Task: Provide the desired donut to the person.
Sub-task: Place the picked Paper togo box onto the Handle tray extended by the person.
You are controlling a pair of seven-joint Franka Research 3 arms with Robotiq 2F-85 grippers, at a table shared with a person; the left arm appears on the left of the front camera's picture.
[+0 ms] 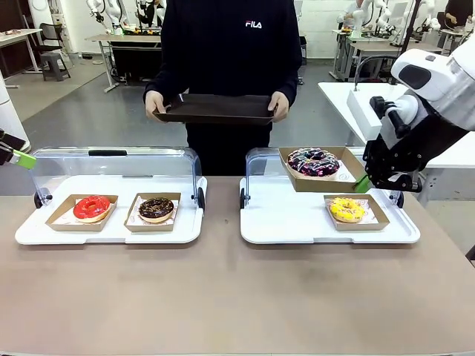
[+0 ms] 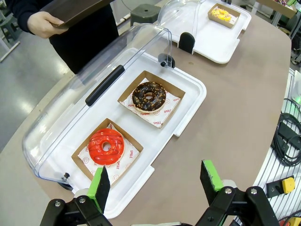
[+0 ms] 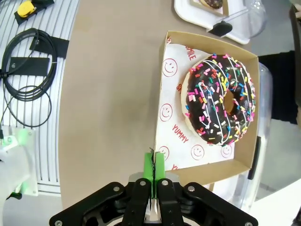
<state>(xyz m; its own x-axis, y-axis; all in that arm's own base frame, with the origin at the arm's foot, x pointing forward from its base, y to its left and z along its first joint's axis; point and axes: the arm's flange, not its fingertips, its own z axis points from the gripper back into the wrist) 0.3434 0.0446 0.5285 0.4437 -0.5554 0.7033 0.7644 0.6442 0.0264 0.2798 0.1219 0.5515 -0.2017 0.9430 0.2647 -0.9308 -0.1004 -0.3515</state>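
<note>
The sprinkled donut (image 1: 313, 161) sits in its cardboard box (image 1: 319, 185), aloft over the far edge of the right white tray (image 1: 289, 221). The right gripper (image 1: 361, 184) pinches the box's right corner tight. Beyond, the person (image 1: 230, 44) holds a dark tray (image 1: 215, 110). The left gripper (image 2: 155, 175) hangs wide open, empty.

Bright, evenly lit workshop with a grey floor (image 1: 74, 111). Brown tabletop (image 2: 244, 94) stretching ahead of the left fingers (image 2: 100, 186). Coiled black cables (image 3: 28, 66) on a white slatted shelf (image 3: 47, 141), left of the right fingers (image 3: 160, 165). Distant workbenches (image 1: 122, 37) and a grey stool (image 1: 56, 65).
</note>
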